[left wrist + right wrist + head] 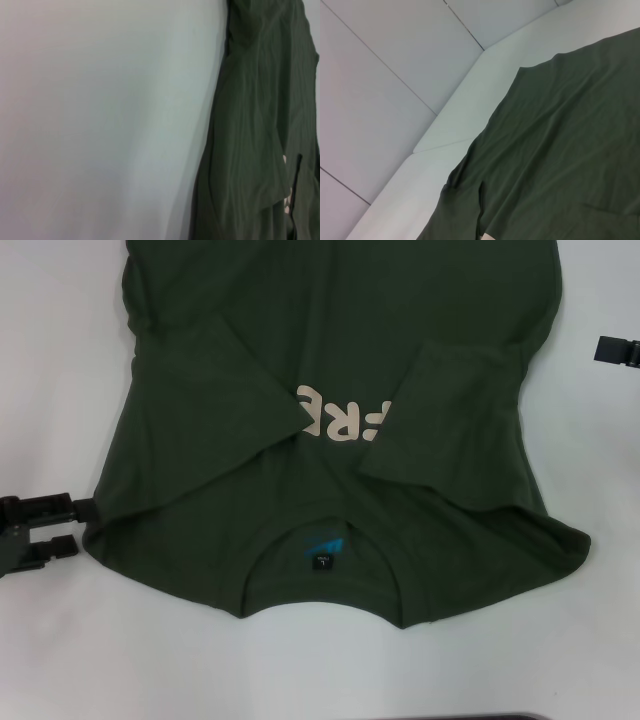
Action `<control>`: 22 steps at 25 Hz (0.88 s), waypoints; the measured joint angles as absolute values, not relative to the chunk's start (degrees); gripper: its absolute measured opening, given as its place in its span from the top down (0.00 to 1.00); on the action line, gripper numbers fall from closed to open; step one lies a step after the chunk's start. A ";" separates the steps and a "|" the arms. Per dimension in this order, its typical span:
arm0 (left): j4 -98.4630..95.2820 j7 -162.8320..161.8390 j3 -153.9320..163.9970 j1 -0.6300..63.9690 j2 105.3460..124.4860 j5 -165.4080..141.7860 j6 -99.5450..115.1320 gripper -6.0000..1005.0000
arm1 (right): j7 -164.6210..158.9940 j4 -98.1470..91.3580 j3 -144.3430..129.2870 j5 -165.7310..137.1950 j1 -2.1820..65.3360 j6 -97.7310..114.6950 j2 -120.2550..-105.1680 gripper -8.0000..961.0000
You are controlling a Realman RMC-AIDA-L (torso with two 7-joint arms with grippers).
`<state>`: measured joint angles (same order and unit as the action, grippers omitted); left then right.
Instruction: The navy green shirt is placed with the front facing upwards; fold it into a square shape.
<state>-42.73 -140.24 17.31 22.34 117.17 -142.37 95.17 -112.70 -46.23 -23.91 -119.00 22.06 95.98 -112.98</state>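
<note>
The navy green shirt [330, 420] lies flat on the white table [60, 360], front up, with its collar and blue label [322, 545] toward me. Both sleeves are folded inward over the chest and cover part of the cream letters [345, 415]. My left gripper [82, 527] rests open on the table just beside the shirt's left shoulder edge, holding nothing. Only a small part of my right gripper [618, 350] shows, at the right edge and apart from the cloth. The left wrist view shows the shirt [255, 125] along one side. In the right wrist view the shirt [560, 150] fills one corner.
Bare white table [590, 640] surrounds the shirt on the left, right and near sides. A dark strip [500, 717] marks the near table edge. The right wrist view shows the table's far edge [470, 80] against pale panels.
</note>
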 joint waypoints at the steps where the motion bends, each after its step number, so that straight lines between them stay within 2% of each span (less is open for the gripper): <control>1: -42.72 -140.25 17.59 22.36 117.23 -142.39 94.95 0.28 | -112.71 -46.23 -23.91 -119.00 22.06 95.97 -113.03 0.07; 22: -38.71 -140.27 18.98 24.81 117.73 -142.38 91.80 0.29 | -112.72 -46.11 -23.90 -119.00 21.99 95.66 -113.00 0.08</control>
